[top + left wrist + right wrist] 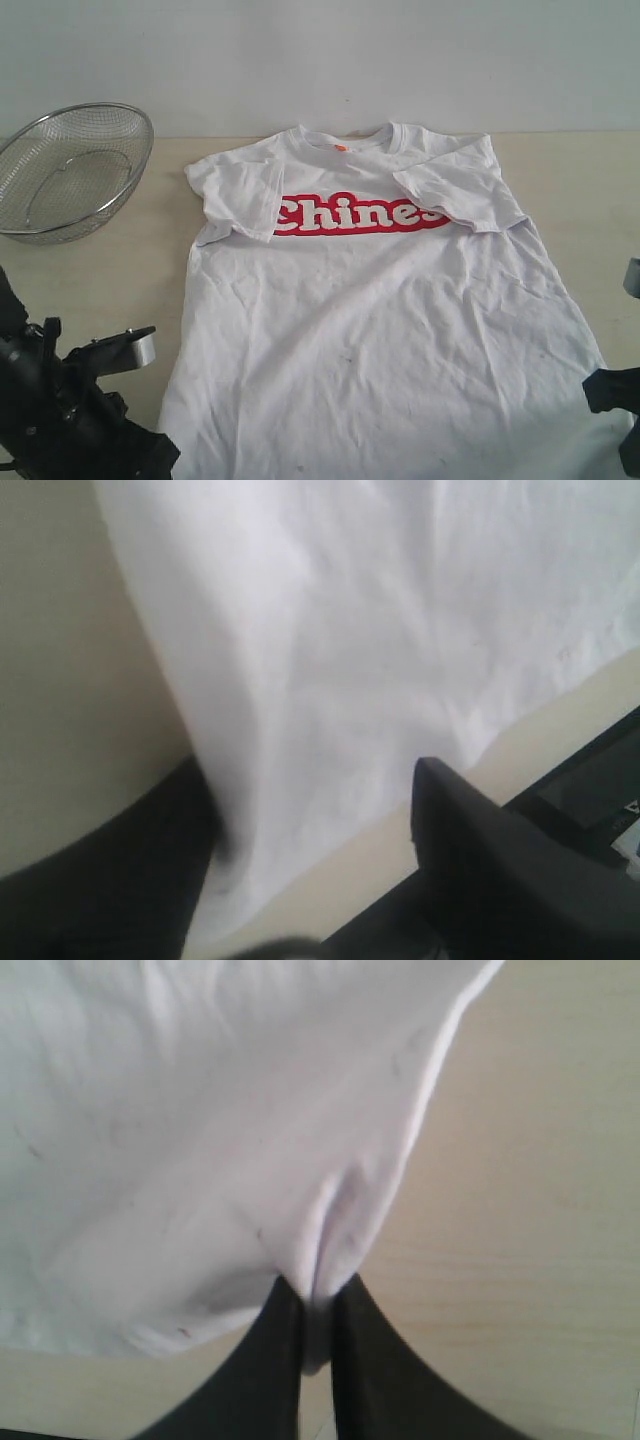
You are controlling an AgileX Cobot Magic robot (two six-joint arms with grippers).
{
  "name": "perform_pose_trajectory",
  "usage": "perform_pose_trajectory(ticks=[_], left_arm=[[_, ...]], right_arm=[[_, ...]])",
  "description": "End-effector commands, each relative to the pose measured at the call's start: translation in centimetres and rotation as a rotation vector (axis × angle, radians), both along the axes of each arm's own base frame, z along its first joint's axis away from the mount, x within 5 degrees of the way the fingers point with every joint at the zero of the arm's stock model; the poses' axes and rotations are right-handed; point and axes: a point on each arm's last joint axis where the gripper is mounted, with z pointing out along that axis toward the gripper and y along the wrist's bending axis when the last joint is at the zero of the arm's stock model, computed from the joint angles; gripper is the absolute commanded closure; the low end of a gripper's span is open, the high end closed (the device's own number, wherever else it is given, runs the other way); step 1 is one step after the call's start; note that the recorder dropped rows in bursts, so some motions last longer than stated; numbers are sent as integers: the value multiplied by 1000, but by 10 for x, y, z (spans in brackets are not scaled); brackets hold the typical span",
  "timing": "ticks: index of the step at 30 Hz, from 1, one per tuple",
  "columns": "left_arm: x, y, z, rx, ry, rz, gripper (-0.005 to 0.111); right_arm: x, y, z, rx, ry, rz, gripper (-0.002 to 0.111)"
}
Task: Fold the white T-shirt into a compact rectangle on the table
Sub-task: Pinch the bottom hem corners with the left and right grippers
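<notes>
The white T-shirt [380, 310] lies face up on the table [100, 280], both sleeves folded in over the red-outlined lettering [355, 213], orange neck tag [340, 148] at the far end. My left gripper [160, 452] sits at the shirt's near left corner. In the left wrist view it [312, 780] is open, with the shirt's edge [350, 630] lying between the spread fingers and against one of them. My right gripper [622, 420] is at the near right corner. In the right wrist view it [315, 1295] is shut on a pinched fold of the shirt's hem [200, 1110].
A wire-mesh metal basket [70, 170] stands at the far left of the table, apart from the shirt. Bare tabletop [530, 1160] runs along both sides of the shirt. A pale wall rises behind the table's far edge.
</notes>
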Motion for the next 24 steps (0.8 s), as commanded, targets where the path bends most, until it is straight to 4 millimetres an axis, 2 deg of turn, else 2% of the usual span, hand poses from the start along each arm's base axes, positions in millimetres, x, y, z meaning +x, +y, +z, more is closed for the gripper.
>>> perform_pose_trajectory(ticks=[1, 5, 11, 19, 24], left_arm=[[-1, -1, -9, 2, 15, -20, 52], [-2, -4, -23, -16, 80, -8, 55], [-5, -3, -28, -24, 93, -77, 102], [-5, -4, -23, -37, 91, -81, 102], [-3, -4, -5, -46, 16, -54, 102]], right_arm=[[1, 0, 2, 1, -19, 2, 108], [1, 0, 2, 1, -19, 2, 108], [0, 0, 2, 1, -17, 3, 108], [2, -1, 3, -2, -29, 0, 108], [2, 2, 3, 29, -43, 15, 108]])
